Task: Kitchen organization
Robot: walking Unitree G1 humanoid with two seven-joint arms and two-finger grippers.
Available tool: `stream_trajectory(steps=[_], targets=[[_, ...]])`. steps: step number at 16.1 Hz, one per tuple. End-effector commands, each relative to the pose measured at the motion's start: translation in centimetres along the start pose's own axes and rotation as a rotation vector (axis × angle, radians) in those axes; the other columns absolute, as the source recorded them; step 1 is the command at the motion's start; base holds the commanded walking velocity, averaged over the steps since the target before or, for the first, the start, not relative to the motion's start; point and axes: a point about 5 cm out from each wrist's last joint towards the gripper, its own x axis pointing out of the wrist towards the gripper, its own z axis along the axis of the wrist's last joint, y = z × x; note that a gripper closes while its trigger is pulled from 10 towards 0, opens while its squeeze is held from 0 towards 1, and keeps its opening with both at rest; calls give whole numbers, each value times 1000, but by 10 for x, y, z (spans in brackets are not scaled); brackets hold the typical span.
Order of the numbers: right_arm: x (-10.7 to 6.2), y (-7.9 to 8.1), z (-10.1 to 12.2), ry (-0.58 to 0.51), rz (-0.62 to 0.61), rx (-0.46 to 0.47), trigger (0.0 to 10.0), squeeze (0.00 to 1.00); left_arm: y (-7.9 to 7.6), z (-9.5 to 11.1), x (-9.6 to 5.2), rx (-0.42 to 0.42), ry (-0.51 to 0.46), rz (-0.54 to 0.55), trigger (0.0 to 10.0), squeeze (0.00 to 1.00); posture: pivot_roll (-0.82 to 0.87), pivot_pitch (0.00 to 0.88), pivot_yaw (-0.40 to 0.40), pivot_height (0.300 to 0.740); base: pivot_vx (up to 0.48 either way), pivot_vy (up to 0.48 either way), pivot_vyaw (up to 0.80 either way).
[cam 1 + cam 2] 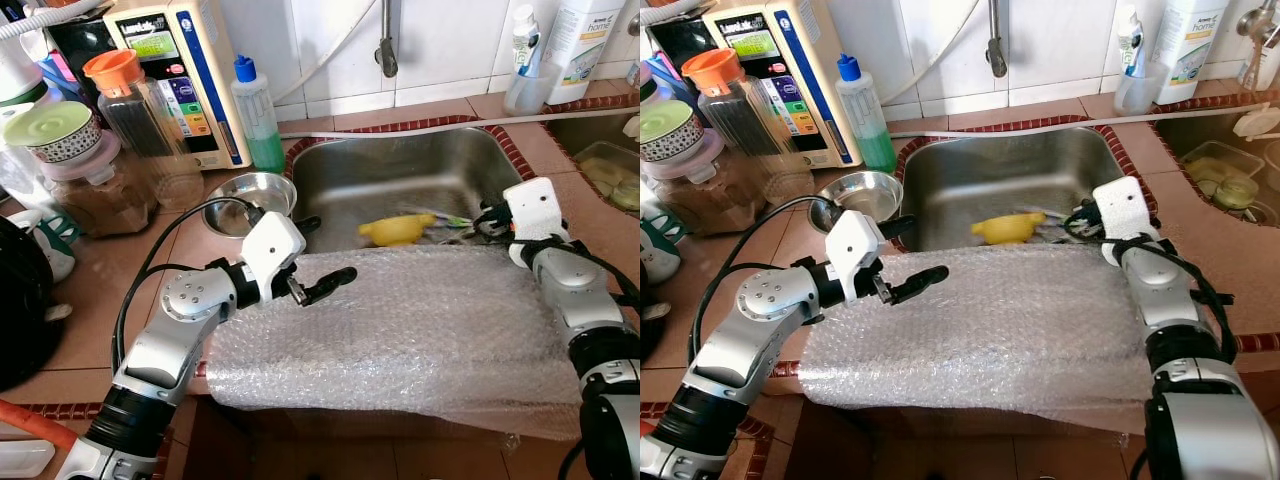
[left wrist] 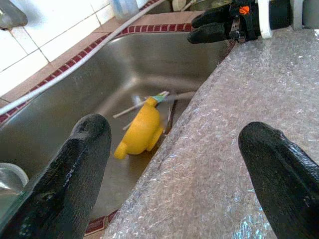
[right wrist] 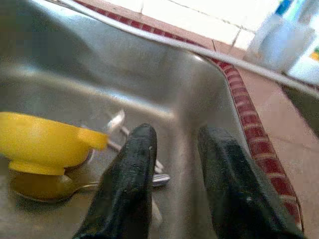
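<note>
The left claw [image 1: 322, 287] hangs just above the far left part of a sheet of bubble wrap [image 1: 420, 325], its two black fingers [image 2: 75, 174] spread wide with nothing between them. The right claw [image 3: 174, 179] reaches over the sink's right rim and points nearly level into the basin, its fingers parted by a narrow gap and gripping nothing. Below it in the steel sink [image 1: 400, 175] lies a small yellow cup [image 1: 397, 230] on its side, with spoons [image 3: 119, 127] beside and beneath it. The bubble wrap covers the front edge of the sink and drapes over the tiled counter [image 1: 110, 300]. On the counter to the left stands a small steel bowl [image 1: 248, 195], with a green soap bottle [image 1: 258, 112] and jars behind it.
</note>
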Motion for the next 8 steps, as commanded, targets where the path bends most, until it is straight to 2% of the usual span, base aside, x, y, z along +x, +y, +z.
stream_trajectory(steps=[1,3,6,7,8], targets=[[-2,1,-10,59,3,44,10000,1000,1,3,-1,38,10,-14,10000,1000,-296,113,205,740,0,0,0],[-1,4,-1,-6,20,79,10000,1000,12,-1,0,67,44,62,10000,1000,-301,109,211,740,0,0,0],[-4,23,17,-123,98,78,10000,1000,32,1,-1,43,27,220,10000,1000,-308,106,216,740,0,0,0],[-9,38,26,-176,151,49,10000,1000,43,1,-2,23,18,317,10000,1000,-311,105,216,740,0,0,0],[-11,42,28,-188,163,49,10000,1000,47,1,-3,19,18,348,10000,1000,-316,103,216,740,0,0,0]])
